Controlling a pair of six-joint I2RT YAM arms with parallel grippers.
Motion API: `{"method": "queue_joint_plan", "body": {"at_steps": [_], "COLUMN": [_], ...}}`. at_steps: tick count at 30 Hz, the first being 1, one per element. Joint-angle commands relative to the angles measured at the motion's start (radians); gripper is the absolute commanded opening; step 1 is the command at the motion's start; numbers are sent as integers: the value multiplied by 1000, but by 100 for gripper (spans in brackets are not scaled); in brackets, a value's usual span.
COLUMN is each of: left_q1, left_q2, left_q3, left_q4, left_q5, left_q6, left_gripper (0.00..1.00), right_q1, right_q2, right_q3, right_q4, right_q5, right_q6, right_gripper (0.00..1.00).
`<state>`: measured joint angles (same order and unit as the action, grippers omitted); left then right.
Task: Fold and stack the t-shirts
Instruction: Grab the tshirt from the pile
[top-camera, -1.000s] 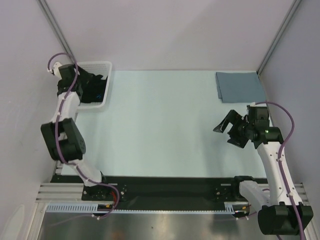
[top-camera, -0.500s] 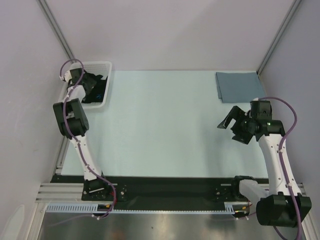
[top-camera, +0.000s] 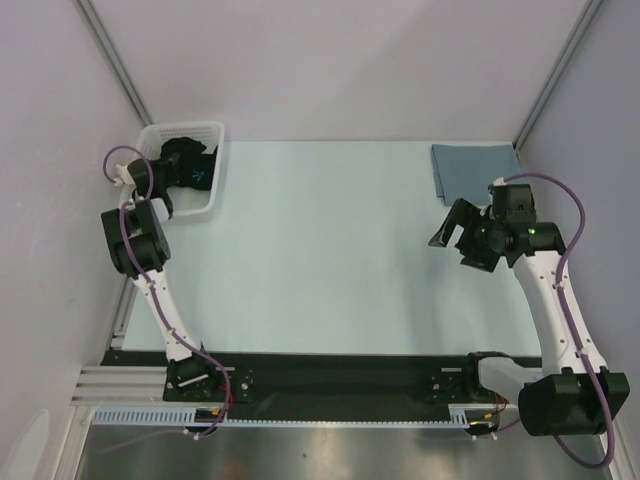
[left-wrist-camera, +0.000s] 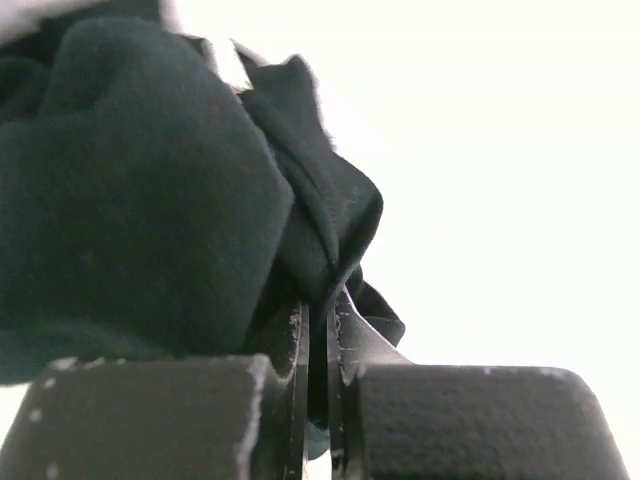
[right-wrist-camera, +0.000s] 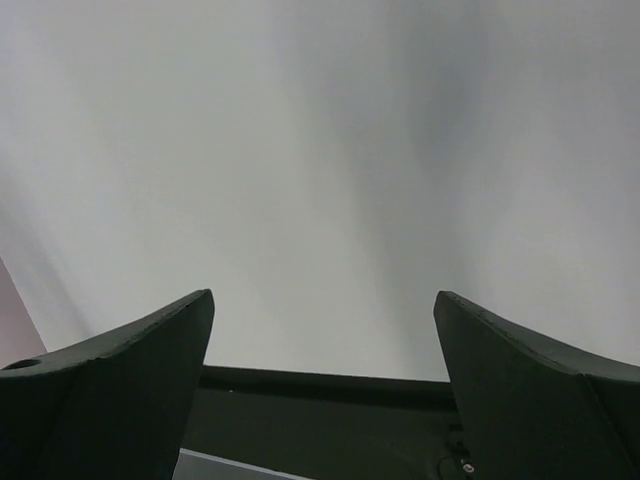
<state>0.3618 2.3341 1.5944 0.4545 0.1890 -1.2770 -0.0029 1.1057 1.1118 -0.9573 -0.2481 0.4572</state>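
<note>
clamping the left gripper (left-wrist-camera: 318, 312) tight on a fold of the black shirt (left-wrist-camera: 140, 200), squeezing just cloth in the nearly closed jaws (sitting bunched up in the white basket (top-camera: 186, 126) at the far left corner). holding the right gripper (top-camera: 452, 248) spread wide over the table (top-camera: 330, 240), gripping nothing, hanging near the folded grey-blue shirt (top-camera: 480, 172) lying flat at the far right corner.
</note>
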Motion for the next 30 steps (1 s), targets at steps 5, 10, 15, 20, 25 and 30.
{"method": "queue_joint_plan", "body": {"at_steps": [5,10,15,20,25,30], "left_q1": [-57,-83,-133,-156,-213,-283], "left_q2": [-116,-214,-311,-393,-508,-746], "left_q3": [-139,-248,-552,-666,-682,-766], "left_q4": [976,1081,1274,1276,1274,1138], "left_q5": [-57,-54,-119,13,87,159], "left_q6": [-495,-614,-700,-749,-755,-614], "left_gripper": [0,0,0,0,0,0], "right_q1": [132,221,290,334,336,337], "right_q2": [9,5,-17,-47,-90,-138], "right_q3": [111,155,154,134,92,57], "right_q4": [8,-15,-21,-31,-38,-34], "right_q5": [101,161,167,133,92,78], "right_q6": [-63,-86,-86,-81,-60,-52], "right_gripper": [100,100,100,100,100,100]}}
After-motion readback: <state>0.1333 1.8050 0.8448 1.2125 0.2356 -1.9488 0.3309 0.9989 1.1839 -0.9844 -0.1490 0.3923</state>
